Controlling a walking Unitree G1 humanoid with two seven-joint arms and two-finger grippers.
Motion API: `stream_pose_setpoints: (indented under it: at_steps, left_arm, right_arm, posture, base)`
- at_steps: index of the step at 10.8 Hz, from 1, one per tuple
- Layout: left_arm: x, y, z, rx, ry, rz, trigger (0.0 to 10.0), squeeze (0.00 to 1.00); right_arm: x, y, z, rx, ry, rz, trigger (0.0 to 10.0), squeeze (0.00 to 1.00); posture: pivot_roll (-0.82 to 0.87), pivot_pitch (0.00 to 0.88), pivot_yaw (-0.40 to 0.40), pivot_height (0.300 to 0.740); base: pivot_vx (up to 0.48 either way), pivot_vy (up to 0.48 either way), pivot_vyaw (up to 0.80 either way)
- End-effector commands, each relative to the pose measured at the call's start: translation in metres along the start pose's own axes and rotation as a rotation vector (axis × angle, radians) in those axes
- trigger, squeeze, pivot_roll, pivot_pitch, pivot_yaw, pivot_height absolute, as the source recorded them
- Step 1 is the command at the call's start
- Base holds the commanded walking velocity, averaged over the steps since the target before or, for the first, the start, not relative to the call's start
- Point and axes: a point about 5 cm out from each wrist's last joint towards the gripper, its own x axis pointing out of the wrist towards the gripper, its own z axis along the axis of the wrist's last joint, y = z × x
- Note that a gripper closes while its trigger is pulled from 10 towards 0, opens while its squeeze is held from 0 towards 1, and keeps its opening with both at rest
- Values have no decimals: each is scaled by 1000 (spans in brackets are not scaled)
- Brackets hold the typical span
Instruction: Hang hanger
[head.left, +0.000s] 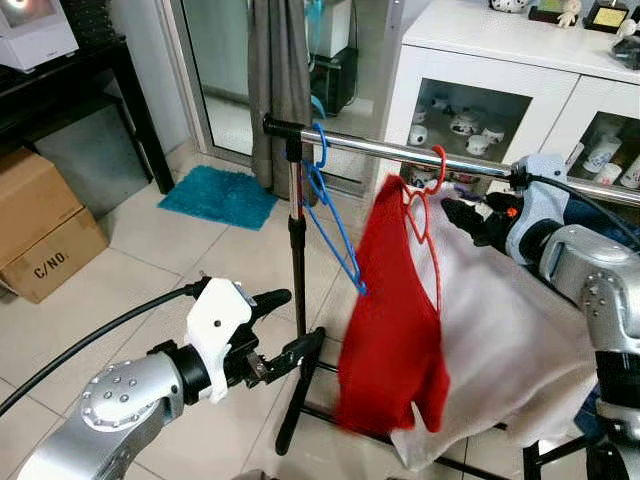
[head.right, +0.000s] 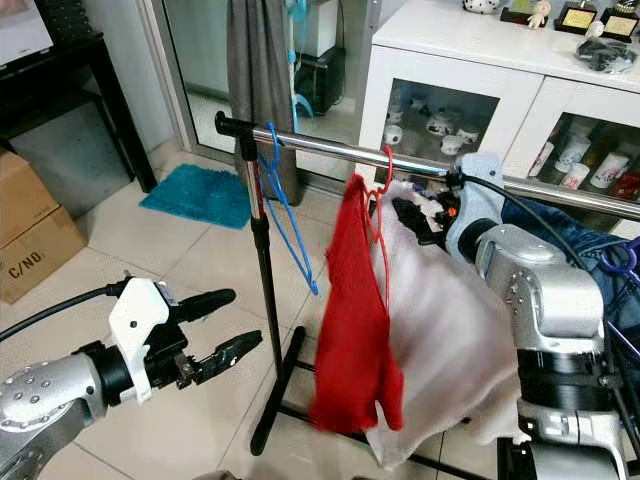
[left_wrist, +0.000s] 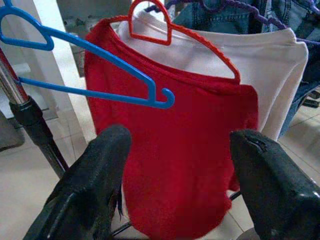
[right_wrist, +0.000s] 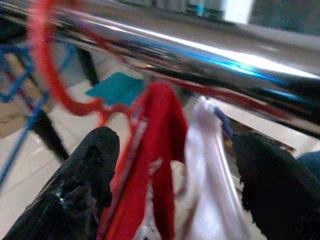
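Low in front, the left gripper (head.left: 283, 329) hangs with its 2 fingers spread and empty, well below the rail (head.left: 400, 150). Up there the red hanger (head.left: 425, 190) carries a red top (head.left: 390, 330), its hook already over the rail — beside a blue hanger (head.left: 330, 215) and against a white garment (head.left: 510, 340). Just to its right the right gripper (head.right: 415, 218) sits with fingers parted, farther of the 2 arms.

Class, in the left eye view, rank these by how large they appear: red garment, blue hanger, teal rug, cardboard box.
1. red garment
2. cardboard box
3. teal rug
4. blue hanger, a thin outline; box is clearly larger than rug, so that order is sure.
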Motion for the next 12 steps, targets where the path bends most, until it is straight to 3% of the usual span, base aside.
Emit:
stream_pose_setpoints:
  at_steps: [1, 3, 7, 9, 12]
  left_arm:
    - [2, 0, -1, -2, 6, -11, 10000, 0]
    - [3, 1, -1, 0, 7, -13, 10000, 0]
    - [5, 1, -1, 9, 7, -15, 10000, 0]
    - [5, 2, -2, 15, 11, -11, 10000, 0]
    - [6, 2, -2, 18, 11, -5, 10000, 0]
  right_arm:
    - [-2, 8, 0, 11, -1, 46, 10000, 0]
    - [0, 26, -2, 27, 14, 110, 10000, 0]
    - [19, 37, -18, 8, 112, 30, 10000, 0]
    - [22, 38, -19, -15, 127, 41, 0, 0]
    - [25, 32, -20, -27, 113, 6, 0, 0]
  posture:
    - [-67, 0, 23, 740]
    - [-67, 0, 22, 740]
    - [-71, 0, 15, 740]
    - [-71, 0, 15, 740]
    - [-66, 0, 2, 740]
  base:
    - [0, 0, 0]
    - [0, 0, 0]
    - [0, 0, 0]
    - [0, 0, 0]
    - [0, 0, 0]
